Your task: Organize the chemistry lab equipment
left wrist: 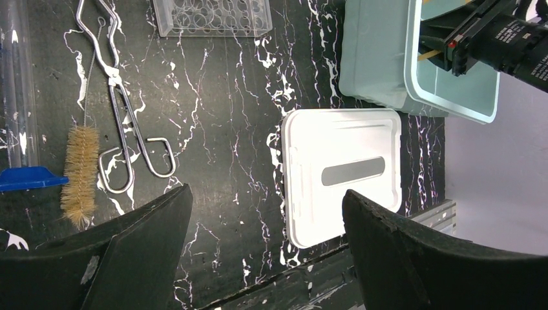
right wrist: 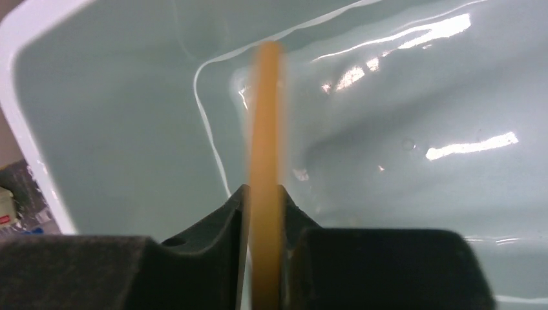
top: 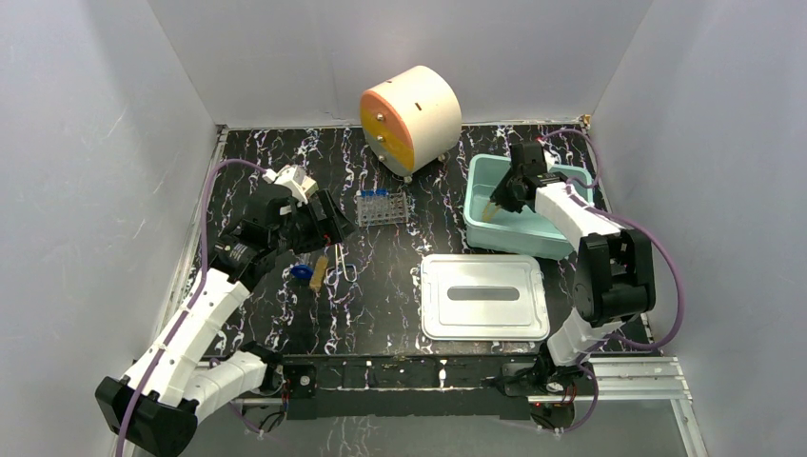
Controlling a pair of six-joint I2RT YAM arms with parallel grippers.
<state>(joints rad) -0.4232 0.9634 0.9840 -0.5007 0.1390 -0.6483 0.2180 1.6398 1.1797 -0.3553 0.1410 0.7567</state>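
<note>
My right gripper [right wrist: 265,216]: pinched the tan rubber tubing [right wrist: 266,116].
Tubing axis: ran straight out from my jaws, into the teal tub [right wrist: 110,116], far right.
My left gripper [left wrist: 266,194]: stood wide open, empty.

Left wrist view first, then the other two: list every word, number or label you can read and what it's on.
White print on the right arm's black housing: too small and blurred to read.
Small label at the left edge of the right wrist view: blurred, unreadable.
White lid, teal tub, tube rack: no text visible.
</note>
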